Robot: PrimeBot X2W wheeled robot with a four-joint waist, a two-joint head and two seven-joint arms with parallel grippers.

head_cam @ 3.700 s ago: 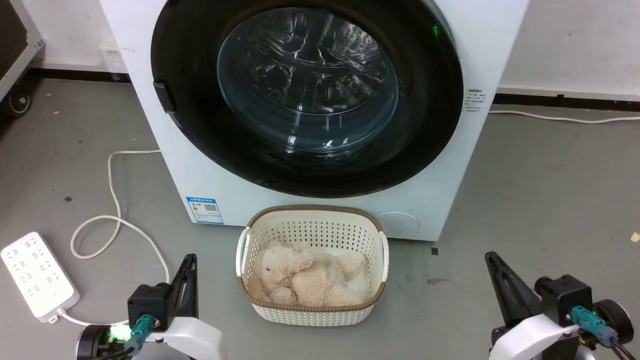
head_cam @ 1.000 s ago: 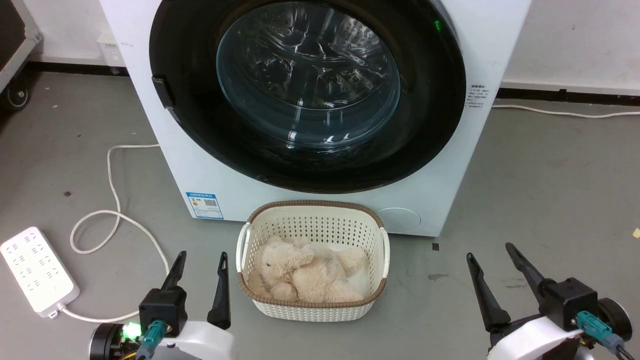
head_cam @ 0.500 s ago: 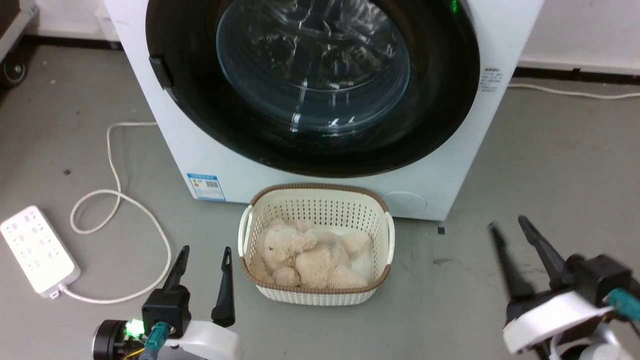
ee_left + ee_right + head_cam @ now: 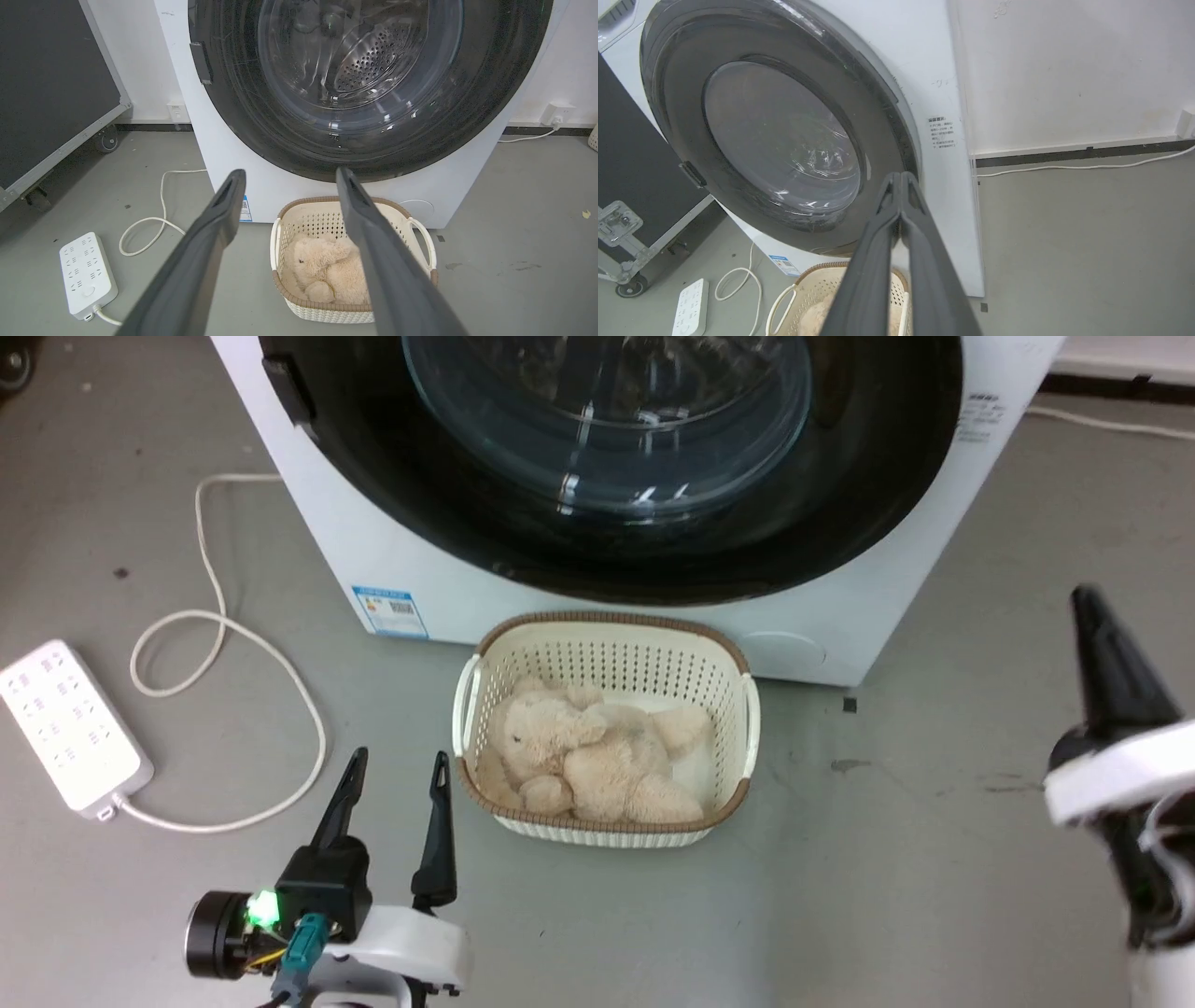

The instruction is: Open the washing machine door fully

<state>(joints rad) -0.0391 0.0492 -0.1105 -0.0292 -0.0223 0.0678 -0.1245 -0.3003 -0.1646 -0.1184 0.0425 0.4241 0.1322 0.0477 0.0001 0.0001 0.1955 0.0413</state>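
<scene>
Risen and closed empty since before: right pincer (image 4: 1085, 597), right of the shut washing machine door (image 4: 887, 476). Left pincer (image 4: 400, 754) open, low. Approach step; next, catching the door's right edge.

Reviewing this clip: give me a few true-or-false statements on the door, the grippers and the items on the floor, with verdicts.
1. The washing machine door is closed. True.
2. The right gripper is spread wide. False: its fingers are pressed together, holding nothing.
3. The basket holds a plush toy. True.
4. The left gripper clamps the basket's rim. False: it is open and holds nothing.
5. The power strip lies to the basket's right. False: it lies to the basket's left.
</scene>
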